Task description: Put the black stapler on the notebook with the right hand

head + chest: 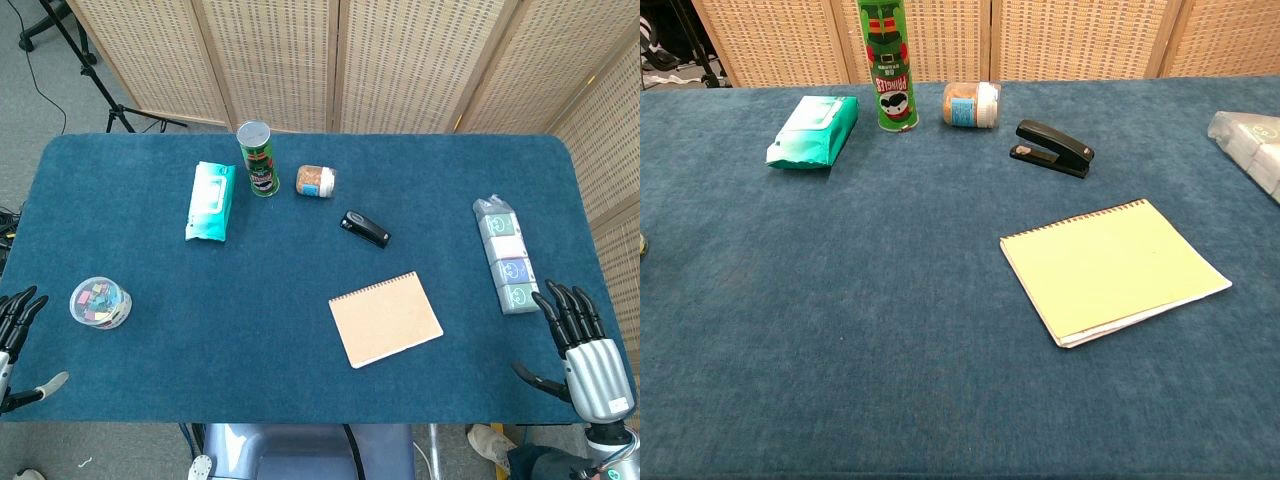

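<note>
Black stapler (365, 229) lies diagonally beyond the notebook (386, 318), apart from it; right hand (581, 348) fingers spread, holding nothing

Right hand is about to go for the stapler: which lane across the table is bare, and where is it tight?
Bare cloth lies between the notebook and the packet row, leading from the right hand up to the black stapler. The near-left stretch between notebook and clip tub is free too. It is crowded behind the stapler: jar, Pringles can, wipes pack.
</note>
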`<action>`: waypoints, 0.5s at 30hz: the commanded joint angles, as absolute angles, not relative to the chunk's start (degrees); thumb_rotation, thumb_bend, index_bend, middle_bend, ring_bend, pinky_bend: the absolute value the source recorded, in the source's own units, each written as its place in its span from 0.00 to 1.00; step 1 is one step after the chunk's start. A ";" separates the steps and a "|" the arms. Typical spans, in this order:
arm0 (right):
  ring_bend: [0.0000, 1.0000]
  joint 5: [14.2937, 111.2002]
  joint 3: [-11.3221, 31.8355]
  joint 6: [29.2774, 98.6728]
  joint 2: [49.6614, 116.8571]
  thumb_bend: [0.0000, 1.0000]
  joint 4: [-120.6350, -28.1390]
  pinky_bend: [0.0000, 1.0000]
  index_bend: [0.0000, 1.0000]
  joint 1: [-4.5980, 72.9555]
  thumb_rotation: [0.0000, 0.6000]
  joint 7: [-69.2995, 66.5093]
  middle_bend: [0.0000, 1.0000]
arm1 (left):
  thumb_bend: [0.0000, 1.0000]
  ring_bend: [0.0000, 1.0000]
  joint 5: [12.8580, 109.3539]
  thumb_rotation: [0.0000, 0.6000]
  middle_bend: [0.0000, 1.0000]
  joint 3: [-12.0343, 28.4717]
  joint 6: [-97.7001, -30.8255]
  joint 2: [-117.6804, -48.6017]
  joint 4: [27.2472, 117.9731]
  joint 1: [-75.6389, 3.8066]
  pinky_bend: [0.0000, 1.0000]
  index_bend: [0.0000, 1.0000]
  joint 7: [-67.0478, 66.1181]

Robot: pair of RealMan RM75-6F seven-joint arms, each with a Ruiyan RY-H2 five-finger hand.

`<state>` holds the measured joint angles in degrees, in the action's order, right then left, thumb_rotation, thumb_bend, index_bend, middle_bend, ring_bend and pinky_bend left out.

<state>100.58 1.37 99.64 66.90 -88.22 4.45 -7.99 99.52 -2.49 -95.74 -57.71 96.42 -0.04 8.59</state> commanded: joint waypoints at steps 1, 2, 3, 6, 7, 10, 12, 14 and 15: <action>0.00 100.51 1.28 98.91 66.88 0.00 -88.17 0.00 0.01 4.56 1.00 -7.59 0.00 | 0.00 0.00 99.34 1.00 0.00 -2.50 -95.51 -57.76 96.52 -0.06 0.00 0.00 8.37; 0.00 100.49 1.25 98.51 66.95 0.00 -88.11 0.00 0.01 4.69 1.00 -7.39 0.00 | 0.00 0.00 99.28 1.00 0.00 -2.51 -95.44 -57.73 96.58 -0.07 0.00 0.00 8.29; 0.00 100.49 1.24 98.20 67.00 0.00 -88.10 0.00 0.01 4.82 1.00 -7.30 0.00 | 0.00 0.00 99.29 1.00 0.00 -2.52 -95.44 -57.70 96.63 -0.06 0.00 0.00 8.31; 0.00 99.50 1.34 95.42 67.36 0.00 -88.68 0.00 0.01 6.01 1.00 -8.50 0.00 | 0.00 0.00 99.51 1.00 0.00 -2.28 -96.13 -57.72 96.36 -0.02 0.00 0.00 8.95; 0.00 98.33 1.72 92.86 67.54 0.00 -89.11 0.00 0.01 7.22 1.00 -9.00 0.00 | 0.00 0.00 99.12 1.00 0.00 -1.99 -96.08 -57.86 96.24 -0.14 0.00 0.00 9.01; 0.00 94.88 3.94 84.82 67.11 0.00 -91.59 0.00 0.01 11.78 1.00 -7.70 0.00 | 0.00 0.00 98.13 1.00 0.00 -1.69 -94.62 -57.89 96.41 -0.80 0.00 0.00 8.95; 0.00 92.41 5.69 79.98 67.05 0.00 -93.03 0.00 0.01 14.79 1.00 -6.41 0.00 | 0.00 0.00 97.58 1.00 0.00 -1.53 -93.93 -57.84 96.68 -1.09 0.00 0.00 8.65; 0.00 89.73 7.59 75.58 67.42 0.00 -93.94 0.00 0.01 17.69 1.00 -4.51 0.00 | 0.00 0.00 97.11 1.00 0.00 -1.32 -93.53 -57.85 96.93 -1.29 0.00 0.00 8.37; 0.00 87.20 9.58 71.85 68.28 0.00 -94.28 0.00 0.01 20.52 1.00 -2.06 0.00 | 0.00 0.00 96.52 1.00 0.00 -1.02 -93.19 -58.01 97.05 -1.47 0.00 0.00 7.97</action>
<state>92.94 5.28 80.01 67.34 -91.95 14.12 -6.20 96.91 -1.27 -93.48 -57.90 96.91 -1.29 8.27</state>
